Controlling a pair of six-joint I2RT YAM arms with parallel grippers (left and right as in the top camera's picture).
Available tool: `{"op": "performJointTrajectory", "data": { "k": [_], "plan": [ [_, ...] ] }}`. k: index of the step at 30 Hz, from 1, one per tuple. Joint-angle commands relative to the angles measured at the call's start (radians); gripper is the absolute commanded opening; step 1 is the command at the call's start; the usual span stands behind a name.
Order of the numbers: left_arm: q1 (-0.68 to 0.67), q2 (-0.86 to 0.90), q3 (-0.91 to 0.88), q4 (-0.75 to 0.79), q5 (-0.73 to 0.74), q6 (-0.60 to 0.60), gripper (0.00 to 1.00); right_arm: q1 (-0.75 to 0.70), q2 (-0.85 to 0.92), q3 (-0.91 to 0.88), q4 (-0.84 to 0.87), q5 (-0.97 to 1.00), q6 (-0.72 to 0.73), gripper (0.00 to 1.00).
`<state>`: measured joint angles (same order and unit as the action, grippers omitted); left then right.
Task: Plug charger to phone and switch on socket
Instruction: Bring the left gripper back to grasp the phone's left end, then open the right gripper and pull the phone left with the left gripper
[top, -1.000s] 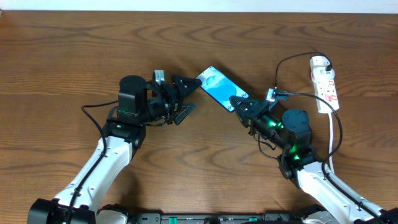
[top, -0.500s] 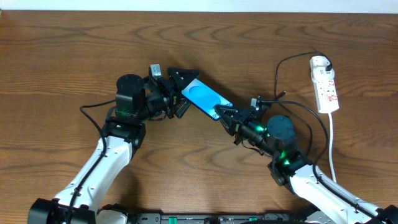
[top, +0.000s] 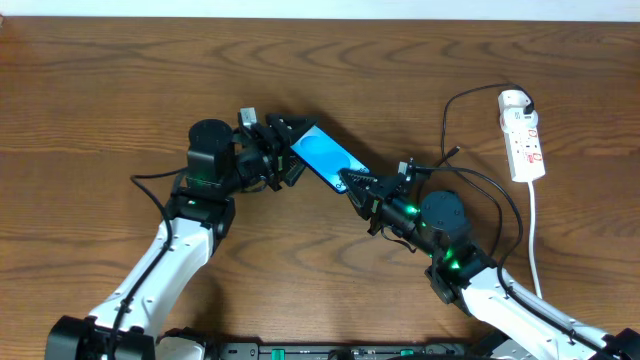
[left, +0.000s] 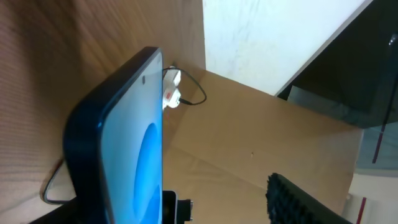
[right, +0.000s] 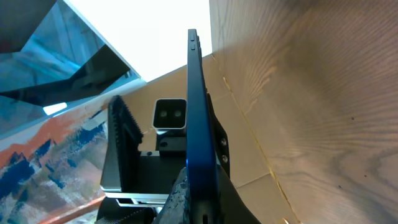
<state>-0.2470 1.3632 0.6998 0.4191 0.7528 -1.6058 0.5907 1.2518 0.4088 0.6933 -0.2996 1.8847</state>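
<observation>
Overhead, the right gripper (top: 352, 184) clamps the lower end of the phone (top: 322, 157), the left gripper (top: 287, 140) straddling its upper end. Left wrist: jaws parted (one pad (left: 298, 199) clear of the screen). Right wrist: phone (right: 198, 112) edge-on in the clenched grip.

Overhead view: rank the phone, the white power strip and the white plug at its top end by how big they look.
Largest, tied: phone and power strip. They look alike, and the phone may be nearer the camera, so I won't rank them.
Smallest: white plug.
</observation>
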Motion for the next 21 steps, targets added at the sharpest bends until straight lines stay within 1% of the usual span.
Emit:
{"op": "performJointTrajectory", "data": {
  "k": [1, 4, 12, 18, 21],
  "plan": [
    [-0.032, -0.005, 0.013, 0.018, 0.024, -0.053, 0.64, 0.02, -0.002, 0.011, -0.004, -0.021, 0.007, 0.01],
    [-0.047, -0.005, 0.013, 0.018, 0.023, -0.053, 0.58, 0.02, -0.002, 0.011, -0.004, -0.021, 0.007, 0.01],
    [-0.06, -0.005, 0.013, 0.017, 0.024, -0.053, 0.33, 0.02, -0.002, 0.011, -0.004, -0.022, 0.007, 0.01],
    [-0.081, -0.005, 0.013, 0.018, 0.02, -0.053, 0.22, 0.02, -0.002, 0.011, -0.004, -0.024, 0.007, 0.01],
    [-0.083, -0.005, 0.013, 0.017, 0.02, -0.053, 0.11, 0.021, -0.002, 0.011, -0.004, -0.026, 0.007, 0.01]
  ]
}}
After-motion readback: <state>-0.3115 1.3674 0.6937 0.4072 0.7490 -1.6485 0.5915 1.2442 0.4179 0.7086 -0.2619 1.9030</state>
